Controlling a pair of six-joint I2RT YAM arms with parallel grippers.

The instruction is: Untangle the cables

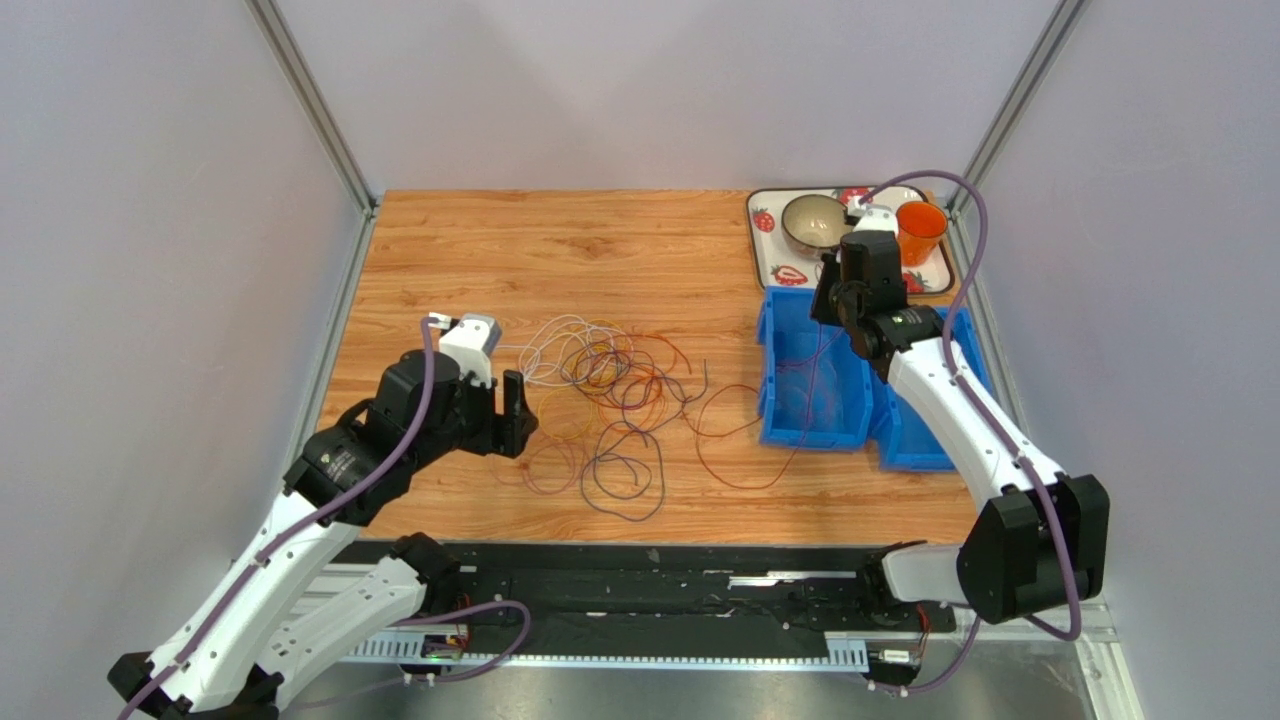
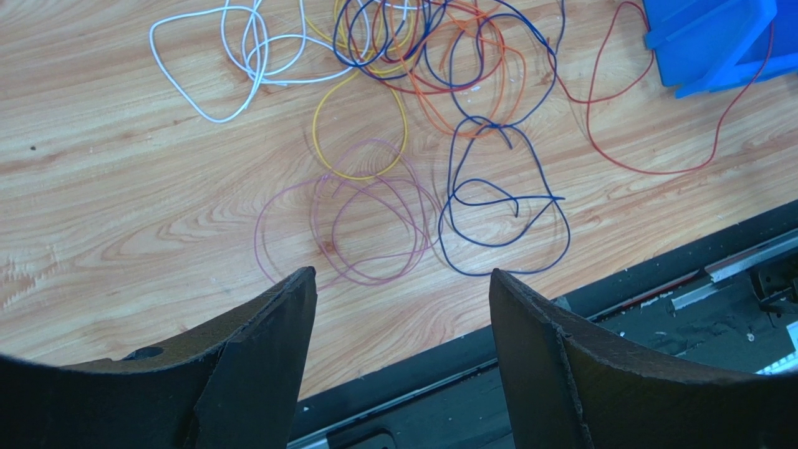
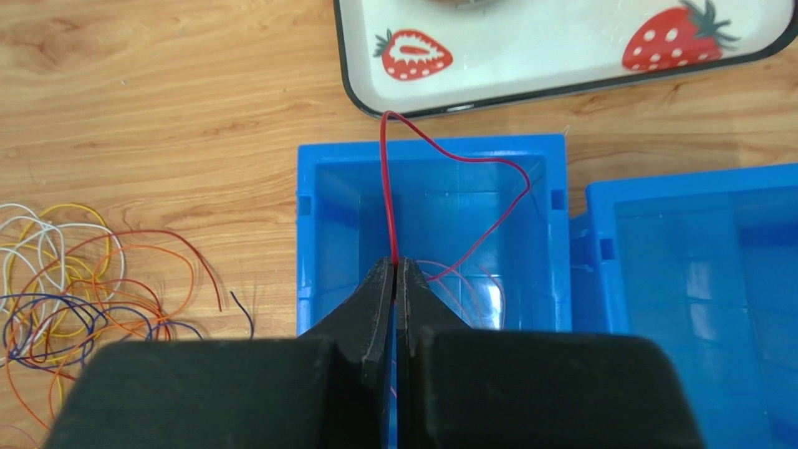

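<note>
The cables lie in a loose tangle at the table's middle. The left wrist view shows white, yellow, orange, purple and dark blue loops. My left gripper hovers just left of the tangle, open and empty. My right gripper is over the left blue bin and shut on a red cable. This cable loops over the bin's far wall and back down into the bin.
A strawberry-print tray at the back right holds a bowl and an orange cup. A second blue bin sits right of the first. A black rail runs along the near edge.
</note>
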